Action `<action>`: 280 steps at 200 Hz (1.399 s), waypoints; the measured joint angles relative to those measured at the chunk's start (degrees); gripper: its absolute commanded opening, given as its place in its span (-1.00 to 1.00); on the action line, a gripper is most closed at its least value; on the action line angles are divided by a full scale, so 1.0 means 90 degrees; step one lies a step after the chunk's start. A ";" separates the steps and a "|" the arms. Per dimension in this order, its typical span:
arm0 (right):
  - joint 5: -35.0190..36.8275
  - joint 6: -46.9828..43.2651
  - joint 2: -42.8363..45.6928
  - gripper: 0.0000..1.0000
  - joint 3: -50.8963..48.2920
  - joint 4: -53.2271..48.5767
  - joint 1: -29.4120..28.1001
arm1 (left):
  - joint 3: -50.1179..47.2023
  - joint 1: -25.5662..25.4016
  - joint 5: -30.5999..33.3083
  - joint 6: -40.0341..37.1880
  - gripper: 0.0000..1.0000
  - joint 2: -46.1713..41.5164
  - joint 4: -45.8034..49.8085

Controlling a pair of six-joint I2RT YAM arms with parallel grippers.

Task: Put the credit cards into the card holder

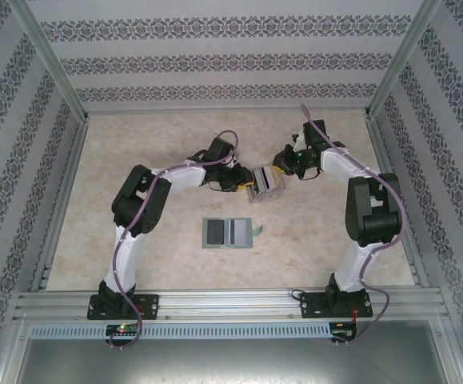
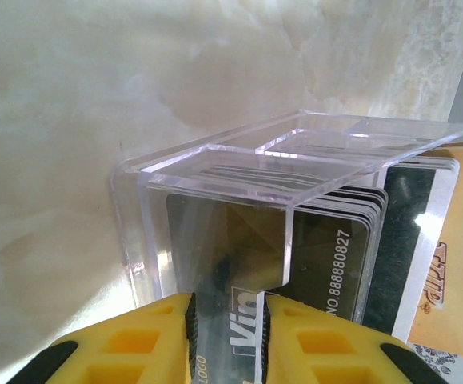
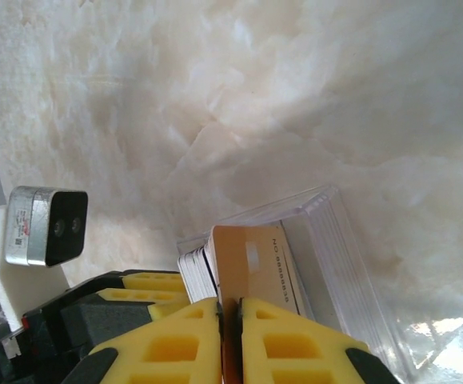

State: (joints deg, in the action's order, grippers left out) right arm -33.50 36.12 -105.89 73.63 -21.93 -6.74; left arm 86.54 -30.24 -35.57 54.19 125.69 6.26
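Pinching the near edge of a tan rectangular plastic credit card (image 3: 251, 260) between the right gripper (image 3: 229, 340) fingers, pressed almost together. Beside it, a stack of thin dark and grey credit cards (image 2: 335, 232) inside a clear plastic box (image 2: 295, 152). Clamping that box's wall with the left gripper (image 2: 227, 340). Well apart, toward the arm bases, open on the beige table (image 1: 135, 144): sage-green folding card holder (image 1: 227, 232).

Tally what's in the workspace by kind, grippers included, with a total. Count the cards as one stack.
grippers: 2, left gripper and right gripper
clear box: 1
card holder: 1
card stack, tan card at its front: 1
total: 5
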 measured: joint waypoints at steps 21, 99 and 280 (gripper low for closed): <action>0.0095 -0.0177 0.0000 -0.79 0.0000 -0.0036 0.0002 | 0.0000 0.0000 -0.0002 0.0000 -0.46 0.0000 -0.0002; 0.0039 -0.0364 0.0012 -0.66 -0.0032 -0.0080 0.0061 | 0.0000 -0.0002 -0.0002 -0.0019 -0.47 0.0000 -0.0002; -0.0206 -0.0199 0.0338 -0.80 -0.0296 -0.0029 0.0270 | 0.0000 -0.0002 -0.0005 -0.0019 -0.47 0.0000 -0.0005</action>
State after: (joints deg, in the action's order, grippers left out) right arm -35.35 34.33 -102.85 70.96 -22.20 -4.32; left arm 86.54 -30.26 -35.62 54.02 125.69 6.22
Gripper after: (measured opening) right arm 0.122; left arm 0.268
